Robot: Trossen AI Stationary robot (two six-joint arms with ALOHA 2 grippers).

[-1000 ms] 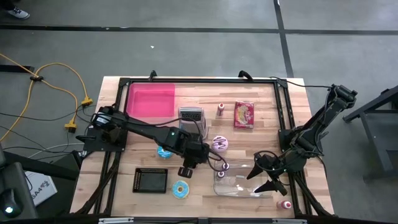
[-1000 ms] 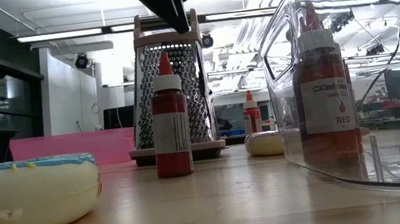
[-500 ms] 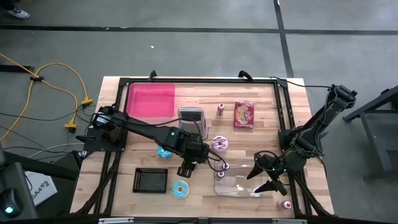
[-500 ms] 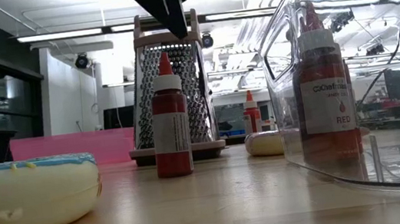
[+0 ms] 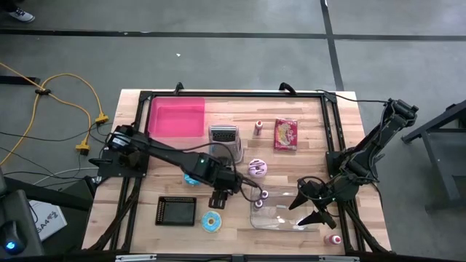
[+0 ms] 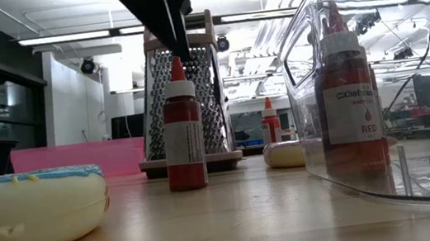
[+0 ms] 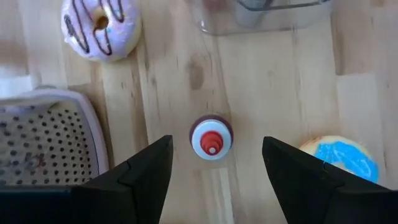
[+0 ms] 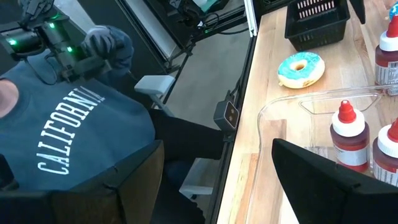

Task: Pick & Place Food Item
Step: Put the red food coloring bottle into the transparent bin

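From above, my left fingers [image 5: 220, 198] hung over the middle of the tabletop [image 5: 306, 116], spread and holding nothing, with a small red bottle [image 5: 261, 195] hidden below them, standing free beside the clear container [image 5: 280, 215]. The blue-iced donut [image 5: 212, 222] lay near the front edge, the pink-iced donut [image 5: 258, 167] farther back. My right fingers [image 5: 314, 204] waited at the container's right end, also spread and empty.

At tabletop height, the red bottle [image 6: 182, 129] stood upright before the grater [image 6: 181, 100], my arm dark above it.

Through my left wrist, my fingers [image 7: 140, 171] straddled the bottle's cap [image 7: 211, 138] without touching it. I judged it light, stiff and smooth, easy to tip, so best taken around the body below the cap. The donuts looked soft, so they would need a gentle hold across the ring.

My right wrist showed the blue-iced donut [image 8: 301, 68], bottles inside the container, and a person in a dark blue sweatshirt [image 8: 68, 143] beyond the table.
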